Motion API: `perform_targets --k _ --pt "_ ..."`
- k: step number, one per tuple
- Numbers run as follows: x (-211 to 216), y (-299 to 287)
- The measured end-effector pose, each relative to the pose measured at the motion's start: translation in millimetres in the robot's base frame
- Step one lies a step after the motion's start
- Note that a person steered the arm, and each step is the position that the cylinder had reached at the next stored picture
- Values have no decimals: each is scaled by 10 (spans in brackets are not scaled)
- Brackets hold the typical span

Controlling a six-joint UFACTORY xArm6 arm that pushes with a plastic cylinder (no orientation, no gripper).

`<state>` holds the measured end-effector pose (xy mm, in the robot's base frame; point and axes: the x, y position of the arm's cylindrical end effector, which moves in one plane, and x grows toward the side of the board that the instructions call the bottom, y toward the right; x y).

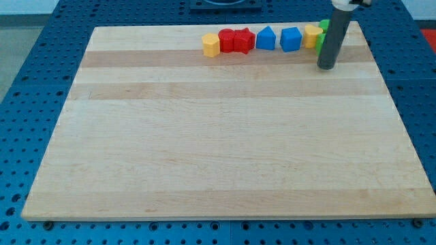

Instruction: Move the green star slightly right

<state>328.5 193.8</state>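
Note:
The green star (322, 45) lies at the view's top right, mostly hidden behind my rod, with only a green edge showing. Another green piece (325, 26) shows just above it; its shape cannot be made out. My tip (327, 66) rests on the board right at the green star's lower right side. A yellow block (312, 35) touches the green star on its left.
A row of blocks runs left along the board's top edge: a blue block (291, 39), a blue house-shaped block (266, 38), a red star (243, 39), a red block (227, 41) and a yellow block (211, 45). The wooden board (225, 136) lies on a blue perforated table.

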Motion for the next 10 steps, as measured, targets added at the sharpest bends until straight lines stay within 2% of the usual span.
perform_targets --k 1,3,5,6,7,8,9,10 --pt "0 0" --pt "-7 814" --pt "147 -297" --pt "163 -557" --pt "-184 -523" --pt "-233 -471" --pt "-261 94" --pt "-266 384"
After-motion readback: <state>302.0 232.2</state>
